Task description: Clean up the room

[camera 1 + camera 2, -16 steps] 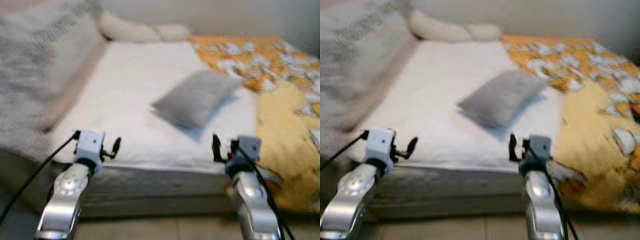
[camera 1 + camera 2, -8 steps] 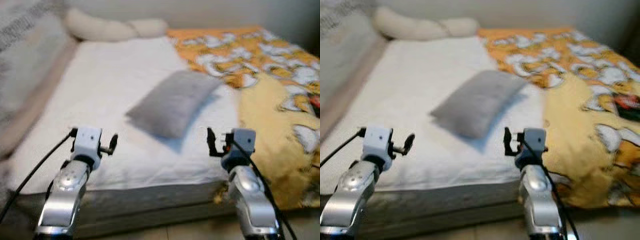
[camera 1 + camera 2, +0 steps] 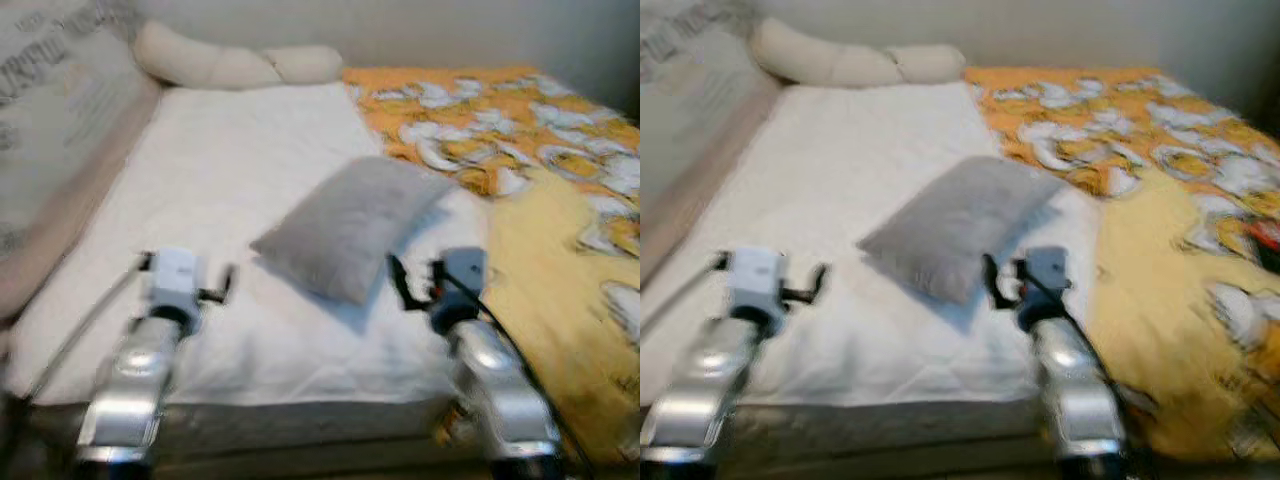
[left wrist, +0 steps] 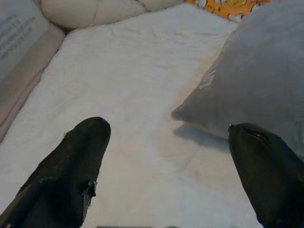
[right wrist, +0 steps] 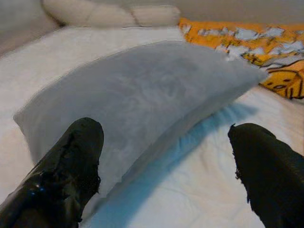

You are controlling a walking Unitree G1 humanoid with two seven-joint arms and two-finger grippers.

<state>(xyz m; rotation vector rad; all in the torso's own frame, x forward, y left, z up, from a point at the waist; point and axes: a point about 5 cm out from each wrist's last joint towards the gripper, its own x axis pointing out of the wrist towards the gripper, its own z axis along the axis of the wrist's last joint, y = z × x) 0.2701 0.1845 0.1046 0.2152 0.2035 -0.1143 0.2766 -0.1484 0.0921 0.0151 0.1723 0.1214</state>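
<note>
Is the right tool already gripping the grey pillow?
No. The right tool is open, its fingers spread short of the grey pillow, which lies free on the white mattress.

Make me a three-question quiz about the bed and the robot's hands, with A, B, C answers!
1. Where does the grey pillow lie?
A. on the white sheet
B. on the floor
C. on top of the yellow blanket

2. What colour is the patterned blanket on the robot's right?
A. blue
B. orange and yellow
C. green

3. How are the right gripper's fingers?
A. shut on the pillow
B. open, apart from the pillow
C. shut on the blanket

Answers:
1 A: the pillow rests mid-bed on the white sheet.
2 B: the blanket is orange with white shapes, then yellow nearer the robot.
3 B: the right wrist view has both fingers spread wide with the pillow ahead, ungrasped.
</note>
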